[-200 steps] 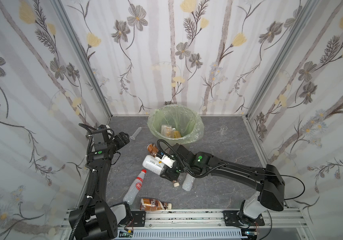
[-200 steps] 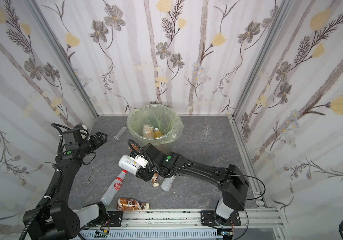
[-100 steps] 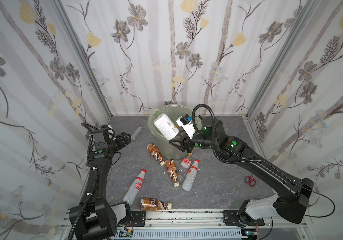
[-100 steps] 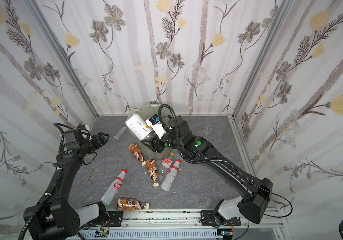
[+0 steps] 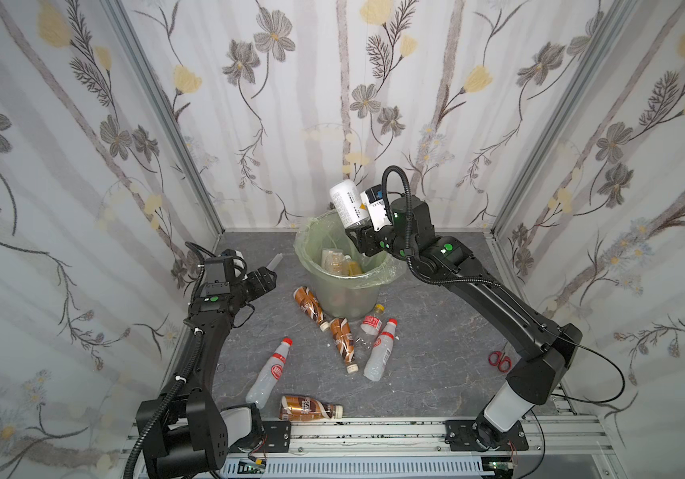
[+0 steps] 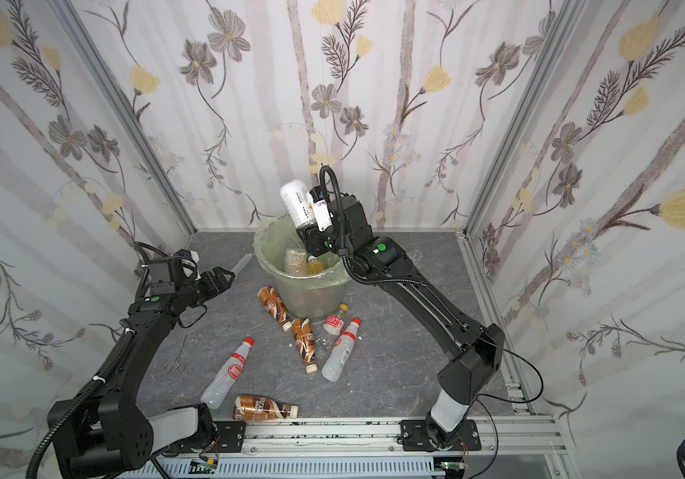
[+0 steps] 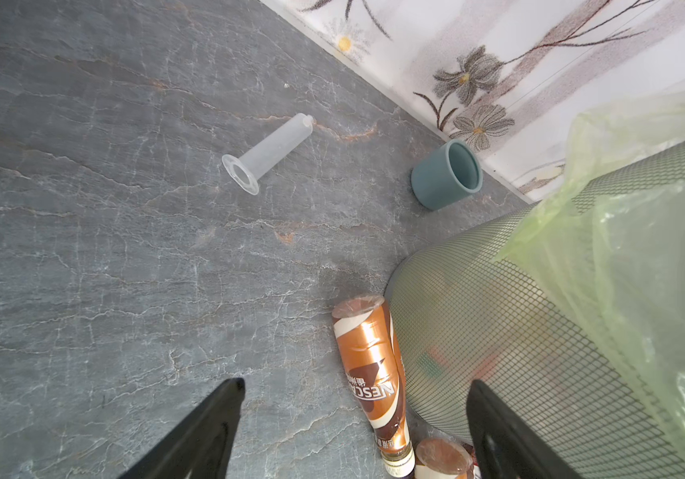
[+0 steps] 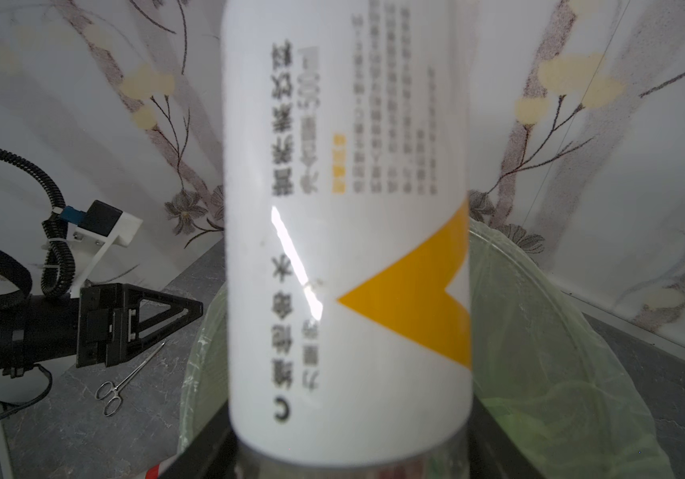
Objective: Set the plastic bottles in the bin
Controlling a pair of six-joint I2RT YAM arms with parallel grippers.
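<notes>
A large white bottle (image 5: pixel 347 203) with a yellow chevron on its label is pinched at its lower end by the jaws of the right gripper (image 5: pixel 359 234). It is held nearly upright, slightly tilted, over the mouth of the bin (image 5: pixel 349 296), a round translucent bucket lined with a pale green bag (image 5: pixel 307 240). Several bottles (image 5: pixel 334 261) are already seen inside the bin. The left gripper (image 5: pixel 268 278) is held well above the grey stone-patterned tabletop (image 5: pixel 436 331) to the left of the bin, its jaws spread wide with nothing between them. In front of the bin six plastic bottles are laid flat: three copper-brown coffee bottles (image 5: pixel 309 307), one right against the bin's foot, two milky white bottles (image 5: pixel 272 371) with red caps, and a small clear bottle (image 5: pixel 371 321) with a yellow cap. A clear syringe barrel (image 7: pixel 268 151) and a teal cup (image 7: pixel 446 174) are seen near the back wall, metal forceps (image 6: pixel 176 356) beside the left arm, and red-handled scissors (image 5: pixel 499 360) beside the right arm.
</notes>
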